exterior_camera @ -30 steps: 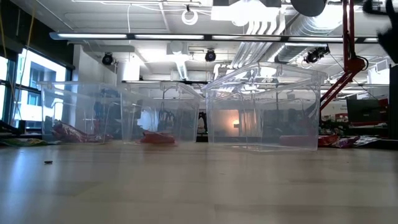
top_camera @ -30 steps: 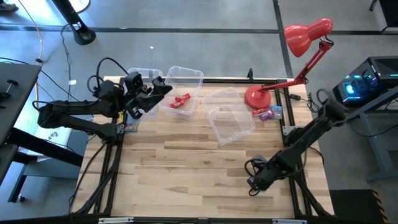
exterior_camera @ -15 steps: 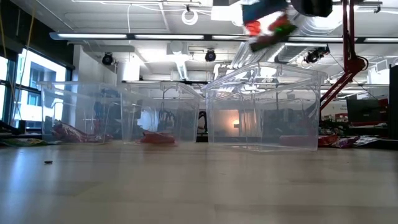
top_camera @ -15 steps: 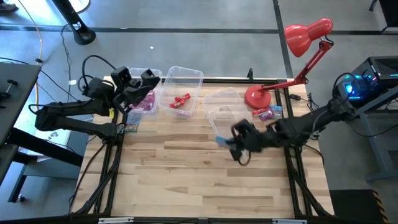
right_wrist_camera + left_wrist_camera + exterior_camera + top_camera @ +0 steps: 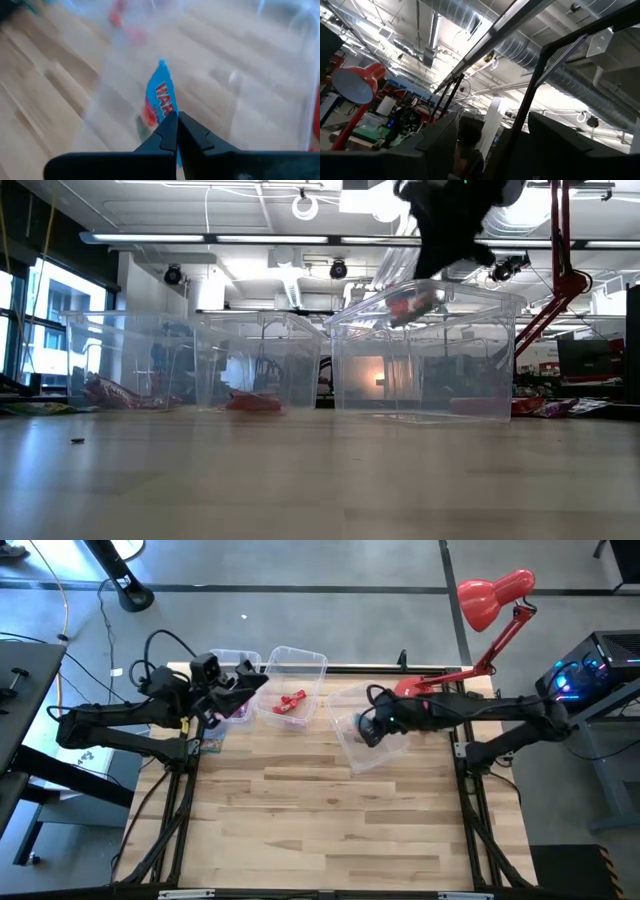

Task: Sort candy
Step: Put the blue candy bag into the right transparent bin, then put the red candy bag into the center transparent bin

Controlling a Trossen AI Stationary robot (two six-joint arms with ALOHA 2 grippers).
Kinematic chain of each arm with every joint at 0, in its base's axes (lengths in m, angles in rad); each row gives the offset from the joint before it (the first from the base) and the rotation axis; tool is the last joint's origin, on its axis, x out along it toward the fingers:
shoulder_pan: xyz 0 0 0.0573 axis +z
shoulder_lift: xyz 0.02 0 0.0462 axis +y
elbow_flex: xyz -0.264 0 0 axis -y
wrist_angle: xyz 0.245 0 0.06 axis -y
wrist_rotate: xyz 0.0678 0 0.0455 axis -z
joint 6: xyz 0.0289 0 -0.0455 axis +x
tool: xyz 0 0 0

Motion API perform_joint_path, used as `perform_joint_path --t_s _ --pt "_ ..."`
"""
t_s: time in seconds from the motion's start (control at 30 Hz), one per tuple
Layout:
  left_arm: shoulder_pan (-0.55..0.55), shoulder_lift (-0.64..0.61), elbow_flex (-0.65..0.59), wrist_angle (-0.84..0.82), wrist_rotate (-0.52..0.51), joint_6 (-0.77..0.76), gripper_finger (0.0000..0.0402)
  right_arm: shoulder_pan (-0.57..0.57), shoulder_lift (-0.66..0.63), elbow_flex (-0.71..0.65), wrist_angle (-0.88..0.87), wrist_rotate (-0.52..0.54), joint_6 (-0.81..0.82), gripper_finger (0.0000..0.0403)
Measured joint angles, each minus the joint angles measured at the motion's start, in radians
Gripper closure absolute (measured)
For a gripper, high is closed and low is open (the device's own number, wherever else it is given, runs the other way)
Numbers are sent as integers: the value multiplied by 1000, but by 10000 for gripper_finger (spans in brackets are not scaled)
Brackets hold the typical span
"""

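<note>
High view: a light wooden table [image 5: 330, 820] on grey floor, a red desk lamp [image 5: 480, 610] at its far edge. The right gripper [image 5: 366, 728] hangs over the clear rectangular bin [image 5: 385, 750] nearest the lamp; the left gripper [image 5: 238, 692] is left of the red-candy bin [image 5: 311, 665], finger state unclear.

Right wrist view: fingers [image 5: 167, 136] pinched together on a blue-green shiny candy packet [image 5: 159, 102], its long axis running straight out from the fingertips.

Both arms were dark, near-black, built of slim tubular links joined by bulkier rounded joints. Black cables looped loosely off the left arm [image 5: 110, 725]. The right end effector [image 5: 176, 131] showed two matte black, wedge-shaped fingers [image 5: 165, 135] tapering to points.
</note>
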Motion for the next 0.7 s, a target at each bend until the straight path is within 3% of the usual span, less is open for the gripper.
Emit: perform_joint_path --t_s 0.23,0.5,0.7 --pt "0 0 0 0 0 4 167 -62 1 -135 -6 -167 -10 387" --pt "1 0 0 0 -2 18 167 -61 0 -89 -5 -174 -84 293" --pt "0 0 0 -3 -2 15 167 -66 -3 4 -111 -176 -172 226"
